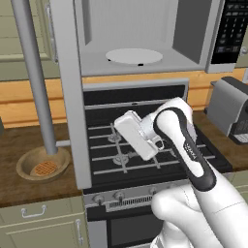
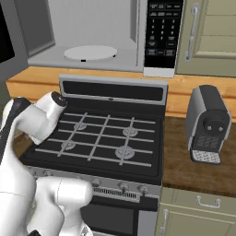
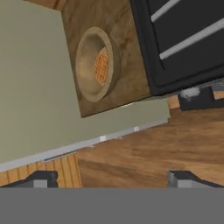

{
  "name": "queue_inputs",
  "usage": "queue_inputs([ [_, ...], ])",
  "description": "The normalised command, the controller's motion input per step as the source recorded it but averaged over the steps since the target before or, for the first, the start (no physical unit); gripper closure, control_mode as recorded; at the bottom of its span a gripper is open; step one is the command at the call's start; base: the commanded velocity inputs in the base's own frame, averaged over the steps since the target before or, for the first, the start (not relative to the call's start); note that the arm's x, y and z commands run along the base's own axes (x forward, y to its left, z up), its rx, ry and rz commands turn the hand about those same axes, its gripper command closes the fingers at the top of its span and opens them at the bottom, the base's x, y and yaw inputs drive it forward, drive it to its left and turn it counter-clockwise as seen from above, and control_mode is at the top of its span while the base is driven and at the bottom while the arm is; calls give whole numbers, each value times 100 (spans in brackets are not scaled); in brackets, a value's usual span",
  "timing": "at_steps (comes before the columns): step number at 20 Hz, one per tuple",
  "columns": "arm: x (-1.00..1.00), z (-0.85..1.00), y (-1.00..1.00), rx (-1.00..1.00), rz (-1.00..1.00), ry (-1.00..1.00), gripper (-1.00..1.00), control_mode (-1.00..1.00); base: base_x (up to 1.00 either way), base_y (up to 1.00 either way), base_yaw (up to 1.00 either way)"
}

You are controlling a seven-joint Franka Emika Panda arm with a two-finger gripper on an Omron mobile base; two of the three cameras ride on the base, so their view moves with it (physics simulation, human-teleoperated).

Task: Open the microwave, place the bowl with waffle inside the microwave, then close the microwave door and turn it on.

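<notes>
One step looks done already: the microwave door (image 1: 68, 92) hangs wide open, its long bar handle (image 1: 35, 77) pointing down toward the counter, and the microwave (image 1: 140, 38) shows a bare white turntable (image 1: 134, 55). The bowl (image 1: 42, 163) sits on the wooden counter to the left of the stove (image 1: 140, 145), below the open door, with the waffle (image 1: 45, 168) lying flat inside it. The gripper (image 3: 111, 178) is in front of the stove, over the floor, its two fingers spread wide and holding nothing. In my judgement the step now is to reach for the bowl. To do it well, the hand should come down over the bowl's rim on the side nearer the stove, put one finger inside and one outside the wall, and pinch there, not on the waffle. It should keep clear of the door's edge and handle, which hang well above the bowl. The fingers themselves I cannot see from the left of the stove, because the white hand covers them; from the hand camera only the two dark tips show. How much space remains between handle and bowl is hard to judge.
</notes>
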Motion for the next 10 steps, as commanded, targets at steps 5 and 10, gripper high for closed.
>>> queue_inputs([
  [5,66,-50,55,-20,2,5,-100,-100,0,0,0],
  [10,40,-12,62,-6,1,0,-100,-100,0,0,0],
])
